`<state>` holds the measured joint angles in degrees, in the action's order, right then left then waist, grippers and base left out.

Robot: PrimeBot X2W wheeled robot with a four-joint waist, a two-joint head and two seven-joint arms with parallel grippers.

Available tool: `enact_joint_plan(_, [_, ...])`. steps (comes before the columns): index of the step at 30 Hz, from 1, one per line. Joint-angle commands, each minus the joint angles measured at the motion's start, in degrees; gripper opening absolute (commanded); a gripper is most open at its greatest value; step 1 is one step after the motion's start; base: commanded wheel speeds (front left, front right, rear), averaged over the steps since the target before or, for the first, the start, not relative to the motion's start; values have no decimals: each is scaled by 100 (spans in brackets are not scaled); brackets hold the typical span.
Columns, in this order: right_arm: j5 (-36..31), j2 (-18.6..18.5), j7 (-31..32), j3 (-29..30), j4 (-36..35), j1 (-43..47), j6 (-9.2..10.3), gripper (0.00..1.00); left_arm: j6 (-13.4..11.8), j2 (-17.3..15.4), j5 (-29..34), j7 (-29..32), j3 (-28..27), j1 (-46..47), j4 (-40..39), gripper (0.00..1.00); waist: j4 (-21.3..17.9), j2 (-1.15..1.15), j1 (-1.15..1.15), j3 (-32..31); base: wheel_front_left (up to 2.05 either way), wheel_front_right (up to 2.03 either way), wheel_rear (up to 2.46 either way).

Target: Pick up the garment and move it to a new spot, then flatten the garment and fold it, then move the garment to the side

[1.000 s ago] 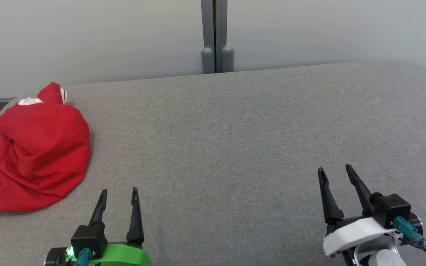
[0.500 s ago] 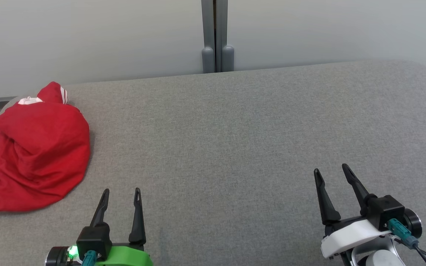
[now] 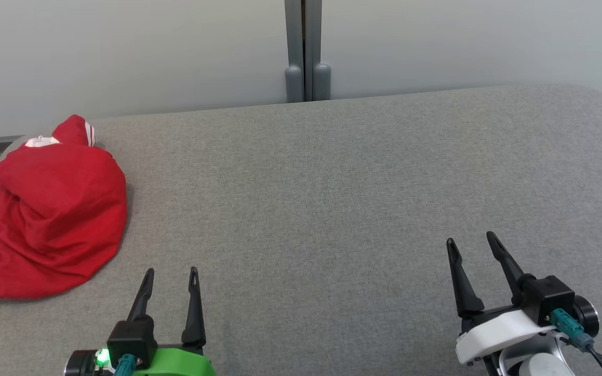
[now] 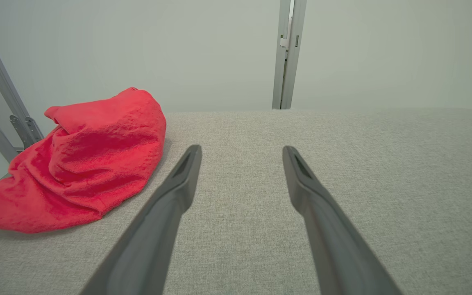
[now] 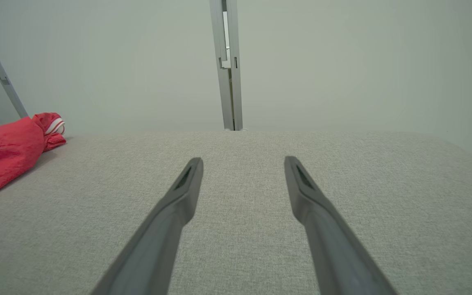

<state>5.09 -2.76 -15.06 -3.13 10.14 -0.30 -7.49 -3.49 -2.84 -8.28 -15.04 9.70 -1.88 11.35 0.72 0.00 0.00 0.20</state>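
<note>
Left tool [image 3: 171, 270]: open, its two dark fingers spread with a wide gap and nothing held between them. It sits on a green mount and points away from the robot over the desk [image 3: 306, 198].
Right tool [image 3: 470, 238]: open by much the same gap and gripping nothing. It sits on a white mount, with its fingers leaning slightly toward the left tool.
Garment [image 3: 53, 209]: a red, crumpled heap lying on the desk, ahead of the left tool and off to its left, apart from both of its fingers. It is well apart from the right tool, far off to that tool's left.
Garment shape: bunched and domed. A white-striped cuff shows at the end farthest from the tools, and a thin white edge at the nearest corner.
Left wrist view: the garment [image 4: 92, 164] lies to the left of the left finger's tip, not touching it.
Desk surface: grey woven fabric, running on ahead of both tools.
Beyond the tools: a pale wall [image 3: 123, 52], with a grey upright post [image 3: 303, 52] past the desk's far edge, roughly midway between the two tools.
</note>
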Motion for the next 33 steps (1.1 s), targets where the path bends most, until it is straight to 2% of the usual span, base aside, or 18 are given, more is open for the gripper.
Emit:
enact_joint_plan(1, [34,-22,-18,16,7,41,0,100,3,-10,-22,-22,-5,-48,-3,100,2,0,0,2,0,0,0])
enact_joint_plan(9, [58,-22,-18,40,-24,45,0,100,31,-9,-22,-22,24,-1,9,100,77,0,0,30,0,0,0])
enact_joint_plan(13, [108,-21,-18,34,-100,70,0,100,28,-12,24,-21,33,83,-3,100,298,0,0,60,0,0,0])
enact_joint_plan(25, [251,-21,-18,-3,-190,108,0,100,11,-14,49,-14,-122,59,-90,100,1701,0,0,47,0,0,0])
enact_joint_plan(33, [309,-21,-18,-129,-134,74,0,100,6,-13,27,-14,-226,-54,-149,100,2374,0,0,8,0,0,0])
